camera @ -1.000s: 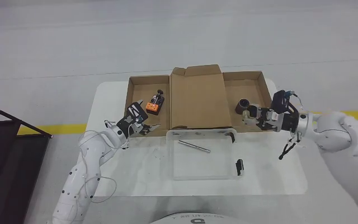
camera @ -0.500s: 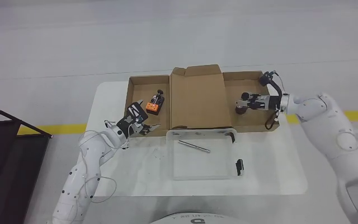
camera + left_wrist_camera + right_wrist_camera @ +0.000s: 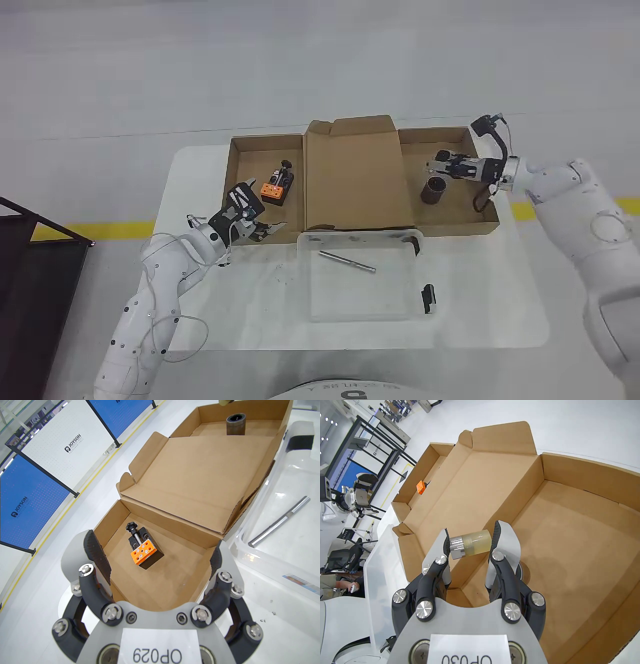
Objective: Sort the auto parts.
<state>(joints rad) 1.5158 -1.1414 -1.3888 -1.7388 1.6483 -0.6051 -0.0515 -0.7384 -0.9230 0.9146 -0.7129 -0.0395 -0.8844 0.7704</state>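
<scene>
Right arm first: it is stretched out over the right compartment of the cardboard box (image 3: 355,180), and the right gripper (image 3: 443,164) hangs above the box floor, just beside the dark cylinder (image 3: 432,190) standing upright there. From above we can barely make out its load. The right wrist view gives us the detail: the fingers (image 3: 498,535) are clamped on a small cylinder (image 3: 470,546) held crosswise between them, with a knurled metal end and a yellowish translucent body, clear of the cardboard below.

Over to the left arm. It is bent at the elbow, and the left gripper (image 3: 260,231) sits low at the near wall of the left compartment. Its wrist view shows us the fingers (image 3: 96,552) spread wide with nothing between them, looking down on the orange clamp block (image 3: 143,552) lying on that compartment's floor.

The top view hands us the layout. A clear tray (image 3: 365,300) sits on the table (image 3: 480,300) in front of the box, with a steel rod (image 3: 347,261) lying inside, and a small black part (image 3: 428,297) rests just outside the tray's right wall.
</scene>
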